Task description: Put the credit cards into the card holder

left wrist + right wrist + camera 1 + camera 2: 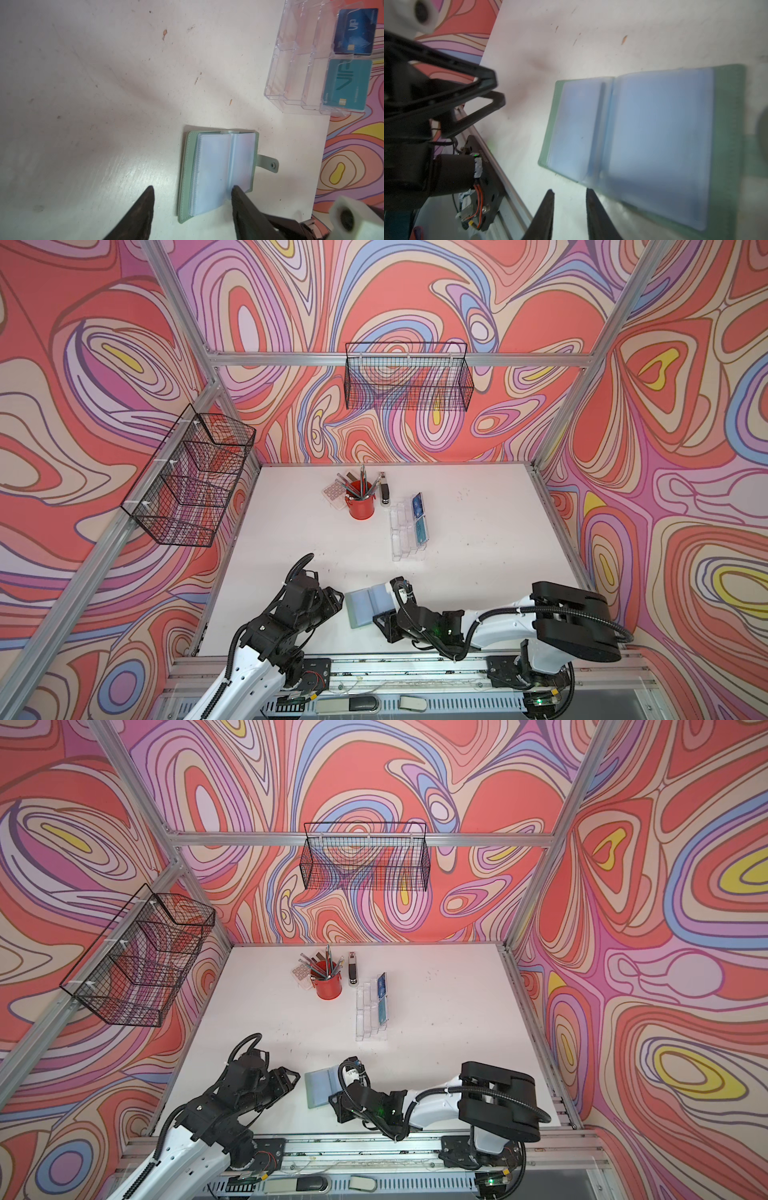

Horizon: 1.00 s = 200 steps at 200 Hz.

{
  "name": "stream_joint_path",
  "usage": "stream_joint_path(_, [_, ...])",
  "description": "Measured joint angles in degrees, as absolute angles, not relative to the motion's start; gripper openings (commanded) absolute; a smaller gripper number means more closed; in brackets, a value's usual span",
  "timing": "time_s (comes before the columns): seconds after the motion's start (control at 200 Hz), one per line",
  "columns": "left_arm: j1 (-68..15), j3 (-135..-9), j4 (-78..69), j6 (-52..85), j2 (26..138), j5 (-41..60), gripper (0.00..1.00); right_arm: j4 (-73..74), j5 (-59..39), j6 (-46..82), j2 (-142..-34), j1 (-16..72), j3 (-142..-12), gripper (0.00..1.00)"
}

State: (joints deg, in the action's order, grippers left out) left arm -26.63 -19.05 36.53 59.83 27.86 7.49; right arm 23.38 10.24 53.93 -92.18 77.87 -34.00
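Observation:
The sage-green card holder (365,605) (321,1085) lies open on the white table, its clear sleeves (216,166) (654,141) facing up and its snap strap (270,164) sticking out sideways. A blue credit card (417,502) (355,31) and a teal one (420,531) (347,85) stand in the clear stand further back. My left gripper (192,191) (337,600) is open, with one fingertip (235,191) over the sleeves near the spine. My right gripper (570,192) (381,622) hovers by the holder's near edge, its jaws narrowly apart with nothing between them.
The clear tiered acrylic stand (405,535) (295,62) sits mid-table. Behind it are a red pen cup (360,506), a stapler (384,491) and a calculator (333,490). Wire baskets (409,377) hang on the walls. The aluminium front rail (508,193) runs close to my right gripper.

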Motion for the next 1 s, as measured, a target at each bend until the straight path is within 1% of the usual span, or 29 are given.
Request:
stream_joint_path(0.115, [-26.6,-19.0,35.4,59.8,30.3,8.3,0.61,23.5,10.6,54.3,-92.1,80.8,-34.0,0.30])
stream_joint_path(0.406, [-26.6,-19.0,34.6,59.9,29.1,9.2,0.60,21.3,12.7,55.2,-98.7,80.3,-37.3,0.33])
stream_joint_path(0.531, [-26.6,-18.9,34.6,60.2,28.2,9.4,0.60,20.9,13.4,55.4,-99.5,78.7,-37.6,0.33])
stream_joint_path(0.601, [-26.6,-18.7,34.4,60.3,28.1,9.6,0.60,21.8,13.4,55.3,-100.6,77.4,-38.2,0.31])
stream_joint_path(0.686, [-26.6,-18.2,34.0,60.3,28.1,10.1,0.62,23.9,12.2,55.1,-102.7,75.2,-39.5,0.29])
stream_joint_path(0.766, [-26.6,-17.8,33.5,60.4,28.2,10.5,0.62,26.4,10.7,54.9,-104.4,72.9,-40.4,0.29])
stream_joint_path(0.881, [-26.6,-17.8,32.9,60.4,28.7,10.6,0.68,27.4,9.2,54.3,-105.1,70.0,-40.9,0.29])
stream_joint_path(0.971, [-26.6,-17.9,33.0,59.9,29.3,10.5,0.77,25.3,8.9,53.1,-105.1,68.8,-42.2,0.30])
stream_joint_path(1.001, [-26.6,-18.2,33.5,59.2,29.6,10.4,0.82,24.3,8.9,52.7,-105.0,68.7,-42.8,0.31])
